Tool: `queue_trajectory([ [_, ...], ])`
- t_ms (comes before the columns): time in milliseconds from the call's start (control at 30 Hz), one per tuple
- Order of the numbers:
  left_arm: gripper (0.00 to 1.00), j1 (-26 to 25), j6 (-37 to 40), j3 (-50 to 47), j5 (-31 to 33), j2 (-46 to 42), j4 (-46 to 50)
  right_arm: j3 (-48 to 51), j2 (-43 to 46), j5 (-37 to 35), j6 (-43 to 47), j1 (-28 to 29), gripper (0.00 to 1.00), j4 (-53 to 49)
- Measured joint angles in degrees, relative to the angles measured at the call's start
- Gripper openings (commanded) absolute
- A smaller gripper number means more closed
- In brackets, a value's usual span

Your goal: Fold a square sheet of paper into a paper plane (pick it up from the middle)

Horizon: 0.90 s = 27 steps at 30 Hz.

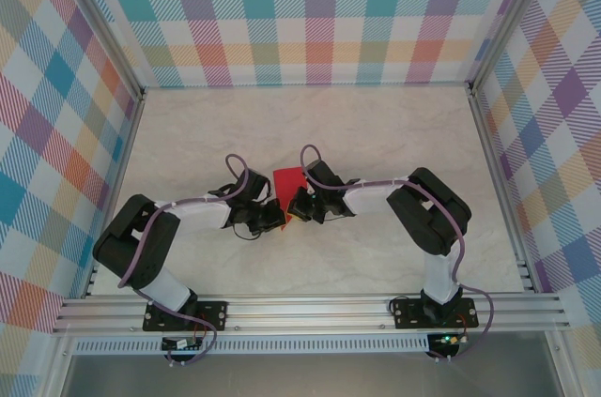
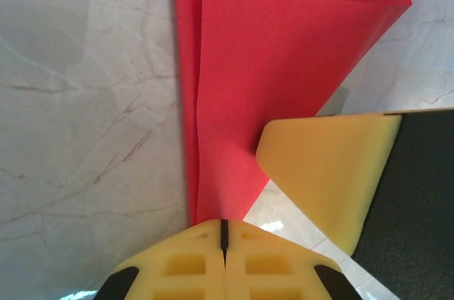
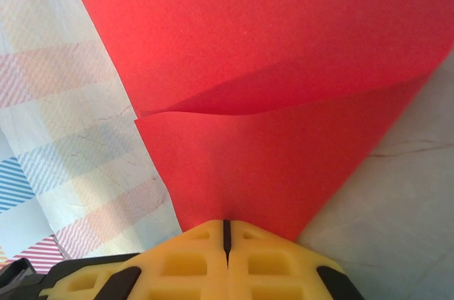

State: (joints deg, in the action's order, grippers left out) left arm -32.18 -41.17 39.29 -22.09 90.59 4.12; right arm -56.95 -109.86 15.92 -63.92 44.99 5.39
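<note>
The thin bright red paper sheet (image 1: 287, 178), partly folded, is held over the middle of the pale marble table (image 1: 394, 134). The left fingers (image 2: 191, 261) and the right fingers (image 3: 191, 261) both pinch its near end tightly.

A pale table (image 1: 376, 134) with a marble pattern of thin brownish veins lies between walls (image 1: 310, 12) covered with a checked pattern in pink, teal, orange and purple, and a silver metal rail (image 1: 310, 311) runs along its near edge.
</note>
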Motion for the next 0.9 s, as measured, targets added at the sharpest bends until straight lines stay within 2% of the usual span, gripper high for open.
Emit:
queue_trajectory([
  [267,0.02,0.0,0.1,0.3,0.3,0.7,0.2,-0.4,0.0,0.7,3.4,-0.4,0.03,-1.0],
  [467,0.02,0.0,0.8,0.5,0.4,0.8,1.0,-1.9,0.0,2.0,10.5,-1.5,0.05,-4.9],
  [700,0.02,0.0,2.0,0.7,0.6,0.8,1.7,-4.3,0.0,3.2,21.4,-5.1,0.06,-8.9],
  [900,0.02,0.0,2.2,0.7,0.5,0.9,1.7,-8.1,-1.7,3.6,27.0,-8.7,0.06,-10.2],
])
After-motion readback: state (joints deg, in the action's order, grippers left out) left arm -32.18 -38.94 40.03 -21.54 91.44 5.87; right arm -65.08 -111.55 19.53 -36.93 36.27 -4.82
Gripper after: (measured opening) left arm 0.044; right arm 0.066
